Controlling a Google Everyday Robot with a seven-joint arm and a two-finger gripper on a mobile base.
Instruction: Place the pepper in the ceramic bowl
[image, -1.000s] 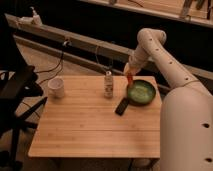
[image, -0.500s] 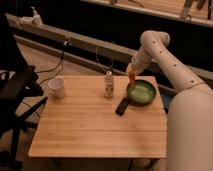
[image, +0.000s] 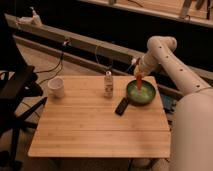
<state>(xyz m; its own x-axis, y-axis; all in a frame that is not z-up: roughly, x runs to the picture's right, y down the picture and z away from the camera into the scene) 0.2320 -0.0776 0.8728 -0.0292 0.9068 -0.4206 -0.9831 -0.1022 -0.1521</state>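
Note:
A green ceramic bowl (image: 142, 94) sits at the back right of the wooden table (image: 95, 130). My gripper (image: 137, 76) is just above the bowl's back rim, at the end of the white arm (image: 165, 55) that reaches in from the right. It is almost shut, and its fingers are orange-red. The fingers point down over the bowl.
A black flat device (image: 121, 106) lies against the bowl's left front. A small white bottle (image: 108, 84) stands left of the bowl. A white cup (image: 56, 87) stands at the table's back left. A black chair (image: 15, 95) is left of the table.
My gripper has moved right and slightly down, from beside the bowl's left back rim to over the bowl.

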